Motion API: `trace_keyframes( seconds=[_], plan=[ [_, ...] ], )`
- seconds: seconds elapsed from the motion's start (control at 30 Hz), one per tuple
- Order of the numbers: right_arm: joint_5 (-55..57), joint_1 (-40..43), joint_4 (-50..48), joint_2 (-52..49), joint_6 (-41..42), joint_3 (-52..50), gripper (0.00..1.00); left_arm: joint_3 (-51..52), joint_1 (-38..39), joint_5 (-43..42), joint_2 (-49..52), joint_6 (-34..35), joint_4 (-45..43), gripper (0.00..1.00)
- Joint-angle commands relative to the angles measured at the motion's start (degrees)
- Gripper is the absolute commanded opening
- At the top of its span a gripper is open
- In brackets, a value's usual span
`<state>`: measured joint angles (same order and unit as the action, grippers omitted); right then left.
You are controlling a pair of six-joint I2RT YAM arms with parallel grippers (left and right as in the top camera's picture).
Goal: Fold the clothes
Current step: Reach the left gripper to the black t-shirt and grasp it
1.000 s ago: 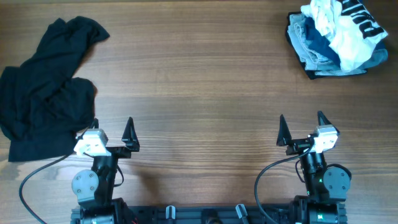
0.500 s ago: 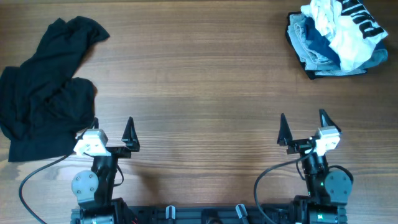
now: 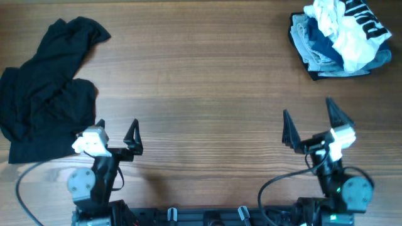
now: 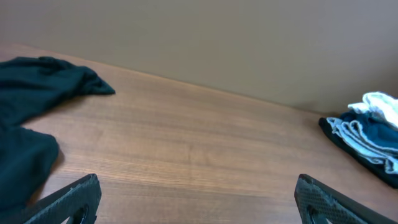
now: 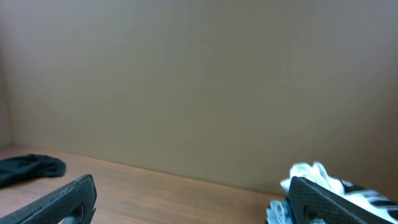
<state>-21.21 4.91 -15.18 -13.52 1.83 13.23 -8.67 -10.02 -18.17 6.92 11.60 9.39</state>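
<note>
We see the black garment (image 3: 47,88) lying crumpled on the far-left side of the tabletop (image 3: 201,81), one part stretched toward the far edge and the rest bunched nearer the robot. No logo is visible from here.

The left fingers (image 3: 132,132) are spread wide and hold nothing. They hover well above the table, by the garment's near-right edge; the outer finger doesn't touch the fabric. In the left wrist view the garment (image 4: 37,81) is ahead and to the left, with bare wood between the finger tips.

The right fingers (image 3: 331,112) are also spread wide and hold nothing, near the front edge on the right, well apart from the garment.

A heap of white, black-lettered and light-blue clothes (image 3: 339,37) sits in the far-right corner.
</note>
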Motion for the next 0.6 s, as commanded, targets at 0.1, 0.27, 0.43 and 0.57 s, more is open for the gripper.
trace_keyframes(
  seconds=[0.1, 0.27, 0.43, 0.57],
  plan=[
    [-10.1, -0.2, 6.3, -21.8, -0.4, 17.6, 1.00, -19.1, 0.3, 0.3, 20.3, 0.4, 8.2, 1.00],
    [-13.5, -0.2, 17.2, -35.2, -2.0, 29.7, 1.00, -34.2, 0.3, 1.3, 38.7, -4.9, 21.0, 1.00],
    [-14.0, -0.2, 34.0, -48.4, -9.6, 42.1, 1.00, -50.1, 0.3, 1.3, 56.9, -8.5, 37.1, 1.00],
    [-15.2, -0.2, 36.6, -56.5, -8.3, 45.9, 1.00, -55.4, 0.3, 0.8, 67.7, -8.4, 37.6, 1.00]
  ],
)
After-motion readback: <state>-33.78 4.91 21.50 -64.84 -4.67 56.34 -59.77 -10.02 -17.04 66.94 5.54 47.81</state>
